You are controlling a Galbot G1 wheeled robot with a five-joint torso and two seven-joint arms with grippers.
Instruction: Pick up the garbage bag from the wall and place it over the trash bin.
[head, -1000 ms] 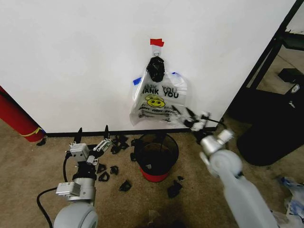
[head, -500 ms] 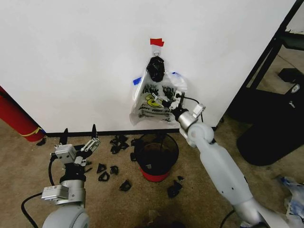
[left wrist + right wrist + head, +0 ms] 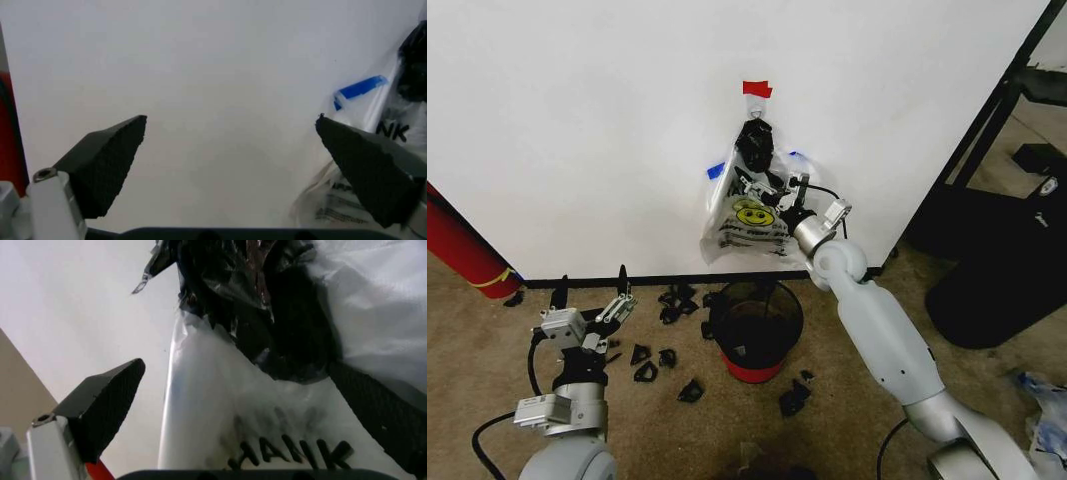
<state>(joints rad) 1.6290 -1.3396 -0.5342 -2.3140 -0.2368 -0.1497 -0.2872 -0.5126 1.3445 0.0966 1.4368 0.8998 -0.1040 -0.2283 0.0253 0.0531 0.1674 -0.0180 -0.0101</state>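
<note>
While the garbage bag (image 3: 749,215) hangs at upper centre of the head view, flat against the wall (image 3: 577,120) under a strip of red tape (image 3: 756,89), the right tool (image 3: 767,187) is raised to it with its jaws spread wide and nothing between them. They sit just below the black knot (image 3: 757,145) where the bags are gathered. The trash bin (image 3: 755,328) stands on the carpet at lower centre, directly beneath the bag, with black scraps (image 3: 667,358) scattered around its base. The left tool (image 3: 587,297) waits low at lower left, also open and empty, pointing at the wall.

My worry is the target of the grasp. Closing this near the knot could catch the whole bundle rather than one thin sheet, and a pull might then tear the tape loose. Slippery film could also slide out of the pads (image 3: 110,402).

The right wrist view shows the crumpled black knot (image 3: 267,315) in the upper part of the frame, right between the open jaws, with the clear film and its "HANK" lettering at the bottom. The left wrist view catches a strip of blue tape at right centre and the bag's edge (image 3: 347,200) beside bare wall. Only the head view places the bin under the bag.
</note>
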